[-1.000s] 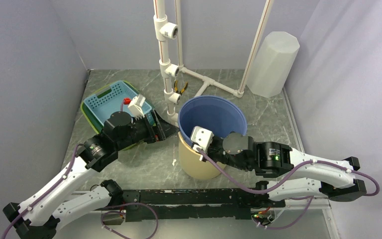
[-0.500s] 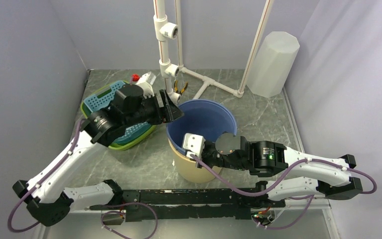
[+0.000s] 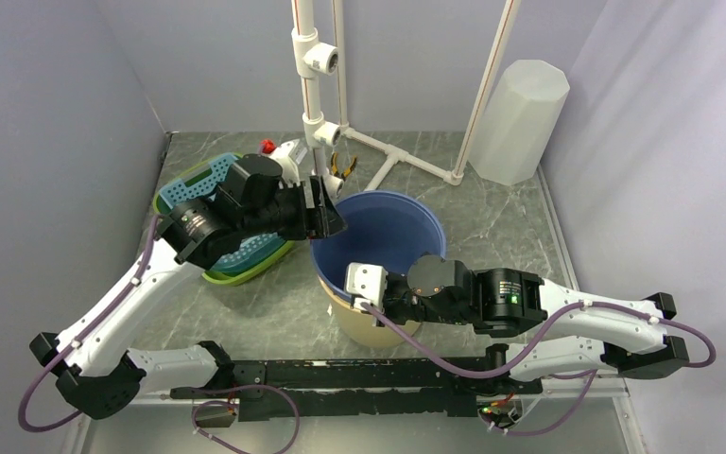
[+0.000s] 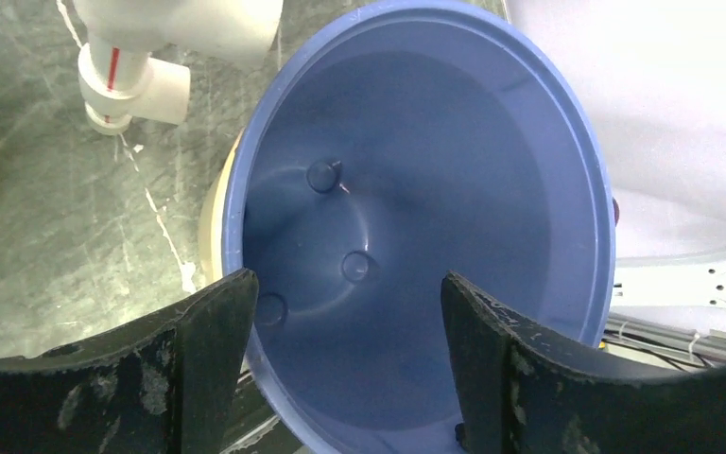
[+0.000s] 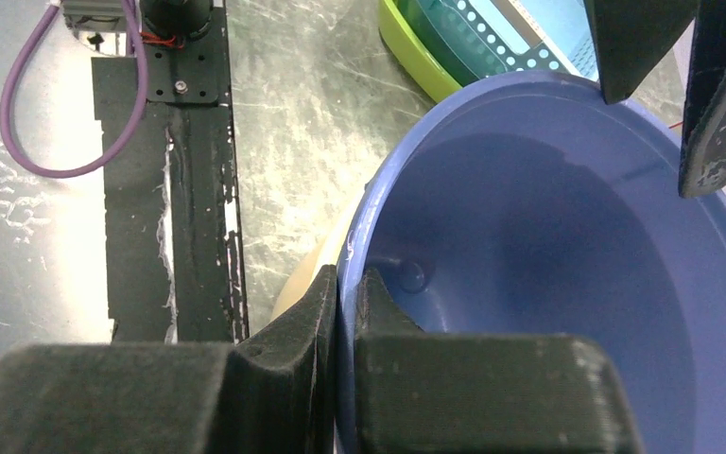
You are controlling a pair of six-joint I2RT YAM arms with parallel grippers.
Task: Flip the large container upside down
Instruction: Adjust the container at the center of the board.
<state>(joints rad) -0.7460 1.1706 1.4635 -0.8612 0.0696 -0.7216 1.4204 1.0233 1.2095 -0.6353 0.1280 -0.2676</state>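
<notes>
My right pincer [image 5: 347, 284] is clenched on the near rim of the large blue container [image 5: 529, 236], with one finger inside the wall and one outside. The container sits tilted, its outer wall cream up to just under the blue rim. My left pincer [image 4: 348, 279] hangs spread wide over the far-left rim, grasping nothing. I cannot tell whether it touches the rim. Just beyond it stands the white pipe frame [image 3: 314, 113], and the green basket [image 3: 236, 274] is close on its left. Bare tabletop [image 3: 501, 213] opens beyond my right pincer, to the right.
</notes>
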